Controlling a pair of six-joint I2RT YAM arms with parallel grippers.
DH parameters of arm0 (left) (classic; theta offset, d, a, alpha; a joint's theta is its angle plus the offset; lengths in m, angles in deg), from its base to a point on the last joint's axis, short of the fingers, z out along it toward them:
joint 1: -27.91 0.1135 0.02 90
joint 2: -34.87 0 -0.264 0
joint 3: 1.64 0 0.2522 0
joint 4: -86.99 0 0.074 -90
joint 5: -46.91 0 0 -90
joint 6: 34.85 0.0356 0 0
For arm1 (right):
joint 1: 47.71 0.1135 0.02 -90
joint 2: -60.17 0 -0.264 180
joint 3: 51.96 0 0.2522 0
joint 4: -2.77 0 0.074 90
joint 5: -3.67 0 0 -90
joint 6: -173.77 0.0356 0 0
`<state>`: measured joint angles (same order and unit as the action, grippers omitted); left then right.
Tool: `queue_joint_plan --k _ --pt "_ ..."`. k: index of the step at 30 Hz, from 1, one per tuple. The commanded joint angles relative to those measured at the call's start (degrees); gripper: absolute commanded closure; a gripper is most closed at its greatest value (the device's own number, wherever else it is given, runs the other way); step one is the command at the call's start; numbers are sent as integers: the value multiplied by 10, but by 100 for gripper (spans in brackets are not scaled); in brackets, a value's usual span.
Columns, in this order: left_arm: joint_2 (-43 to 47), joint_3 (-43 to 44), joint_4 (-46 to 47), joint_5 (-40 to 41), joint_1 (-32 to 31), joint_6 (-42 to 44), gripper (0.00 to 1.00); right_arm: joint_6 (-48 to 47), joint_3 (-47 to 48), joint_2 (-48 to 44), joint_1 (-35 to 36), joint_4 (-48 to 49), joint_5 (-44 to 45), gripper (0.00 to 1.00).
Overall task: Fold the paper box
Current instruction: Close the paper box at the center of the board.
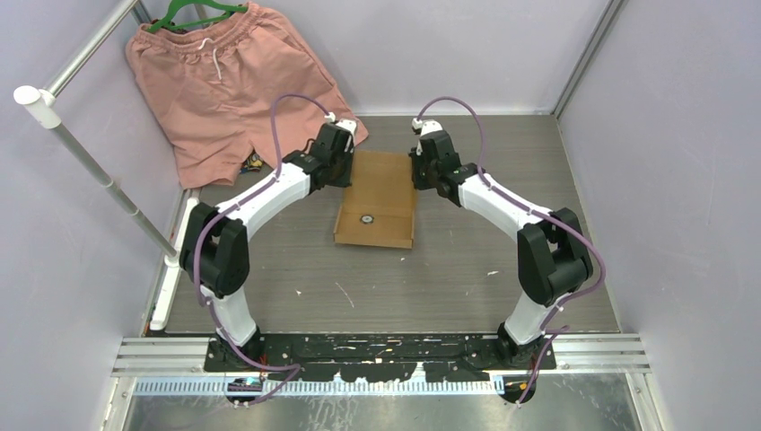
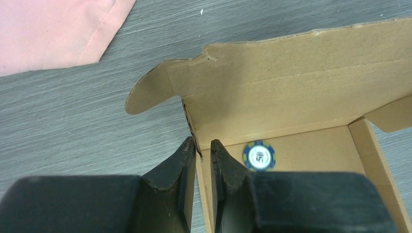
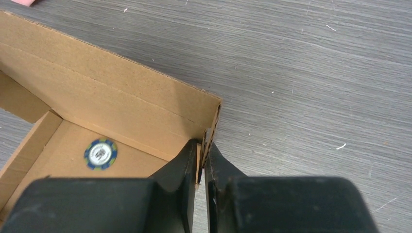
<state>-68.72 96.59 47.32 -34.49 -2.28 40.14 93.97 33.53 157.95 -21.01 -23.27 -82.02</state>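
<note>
The paper box (image 1: 377, 193) lies in the middle of the grey table (image 1: 449, 278), between the two arms. It is half folded: the near part is a shallow tray with low walls standing up, and the wide panel on the far side is open, not folded over the tray. A rounded tab sticks out at the far left corner of the tray.

The left claw (image 2: 201, 158) is at the left wall of the box. Its two black fingers (image 2: 177, 170) stand one outside and one inside this wall, close together, and they are grasping the cardboard edge between them. The right claw (image 3: 201, 158) is at the right wall, near the far corner of the tray. It is clenched on the thin edge of the wall, with one finger on each side.

A small blue and white round chip (image 2: 259, 156) lies flat on the bottom of the tray, apart from both claws.

Pink shorts (image 1: 224, 81) hang on a green hanger (image 1: 193, 13) at the far left, and their lower part rests on the table, close to the far left corner of the box.
</note>
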Motion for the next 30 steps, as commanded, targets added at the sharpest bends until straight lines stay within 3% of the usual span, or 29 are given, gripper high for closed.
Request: queue_joint_plan --k 1,17,30 --pt "46 -13 70 21 -27 -19 82 20 -18 -29 23 31 21 85" --pt "202 -195 199 69 -65 -25 83 31 -83 -100 44 73 63 92" --pt "273 -350 321 124 -112 -46 83 64 -134 -117 135 109 179 95"
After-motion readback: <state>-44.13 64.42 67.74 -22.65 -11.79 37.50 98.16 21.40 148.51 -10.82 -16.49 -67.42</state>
